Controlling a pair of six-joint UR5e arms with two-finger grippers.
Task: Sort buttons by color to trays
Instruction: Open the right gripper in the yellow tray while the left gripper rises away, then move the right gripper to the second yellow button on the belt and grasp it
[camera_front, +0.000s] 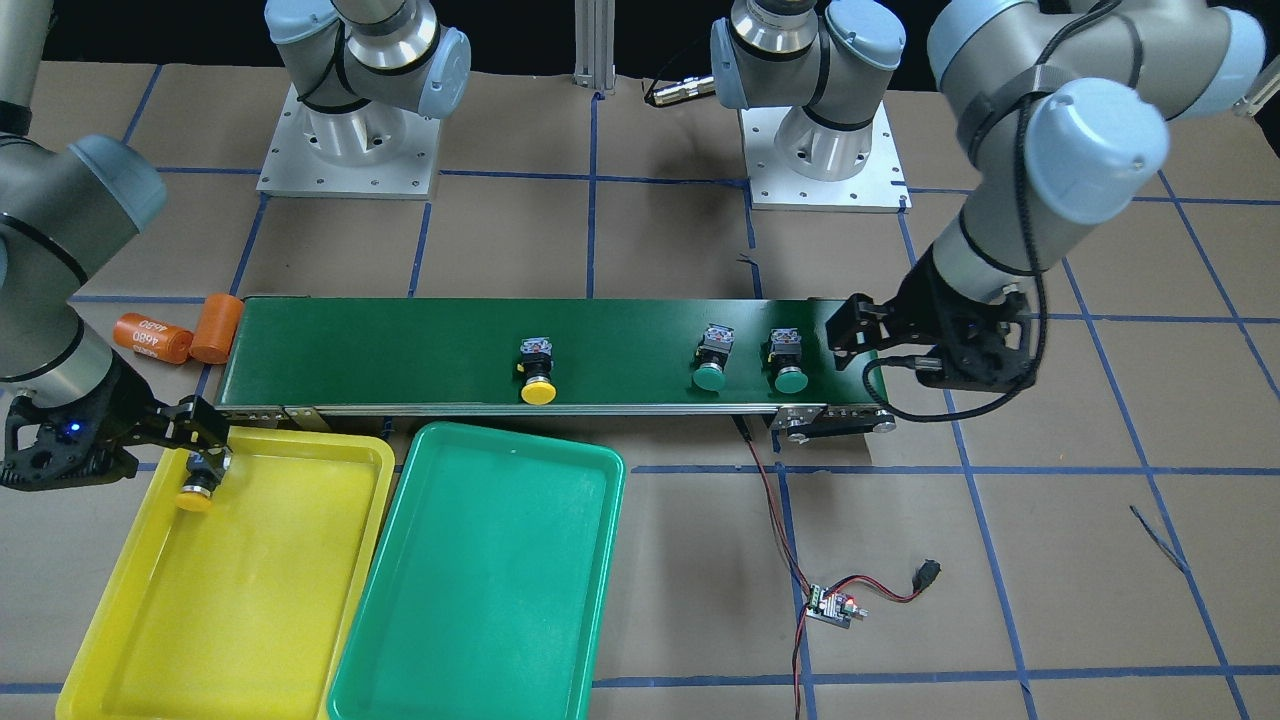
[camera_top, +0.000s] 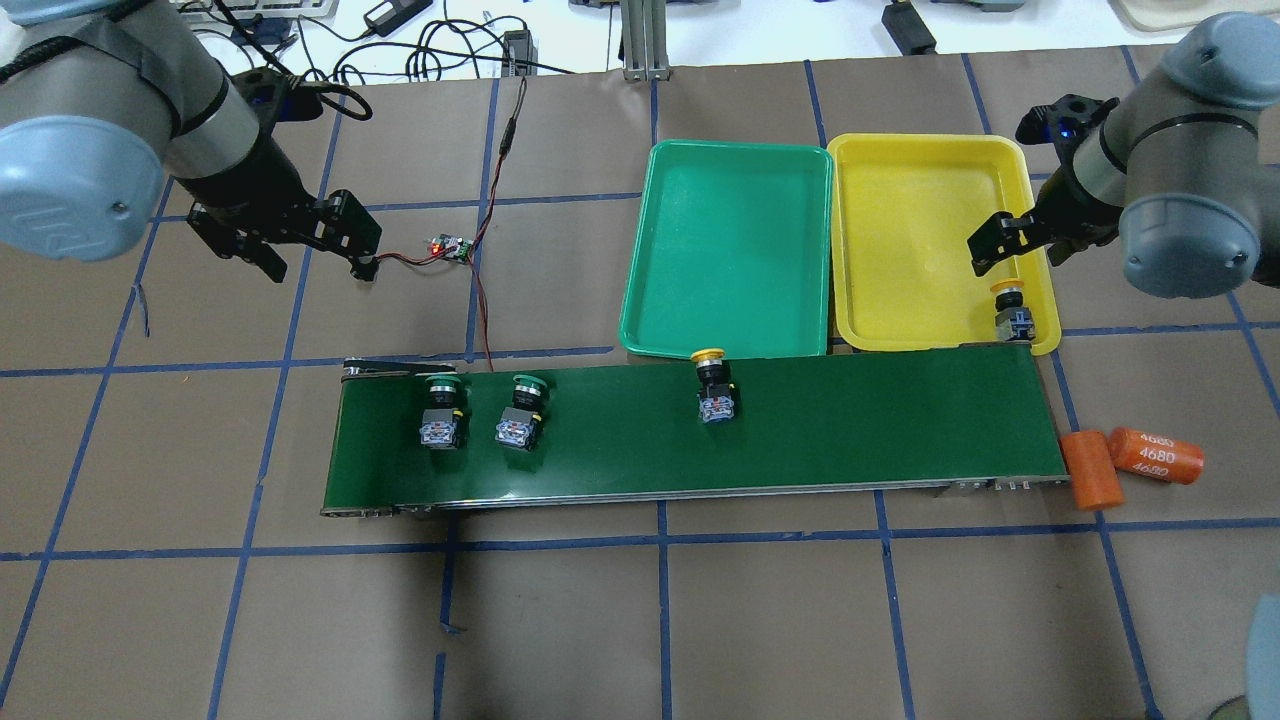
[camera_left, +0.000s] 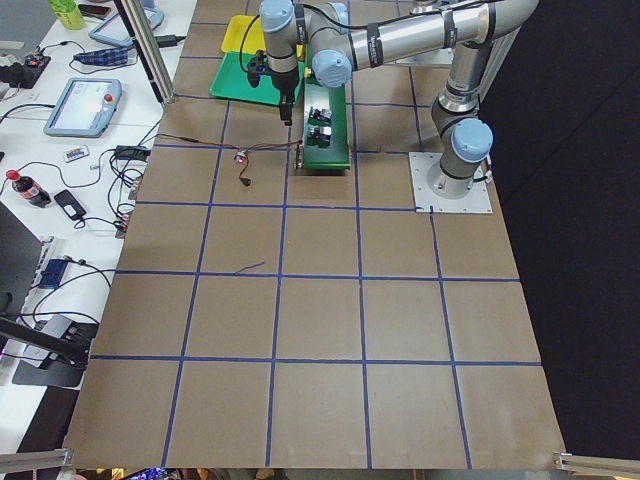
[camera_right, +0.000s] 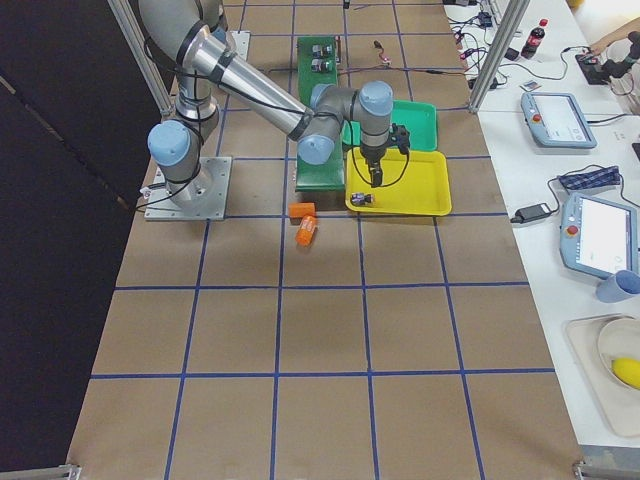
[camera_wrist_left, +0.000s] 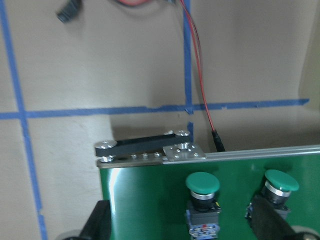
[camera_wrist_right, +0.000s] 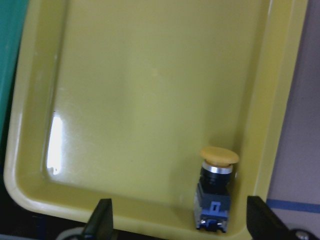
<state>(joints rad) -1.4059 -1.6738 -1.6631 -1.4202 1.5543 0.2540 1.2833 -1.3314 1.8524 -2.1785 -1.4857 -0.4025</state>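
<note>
My left gripper (camera_top: 318, 255) hangs wide open off the belt's (camera_top: 850, 430) far-left corner. It is the nearer one to the green buttons (camera_top: 440, 412), which lie just near-right of it, bodies across the belt, caps toward the far edge. My right gripper (camera_top: 1008, 240), also wide, hovers over the yellow button (camera_top: 1012, 312), which lies by the rim in the yellow tray's (camera_top: 920, 220) near-right corner.

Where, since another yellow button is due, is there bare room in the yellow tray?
The yellow tray is bare from the green tray's side across most of its floor. Crowded only in the corner beneath the right gripper, where a yellow button lies.
</note>
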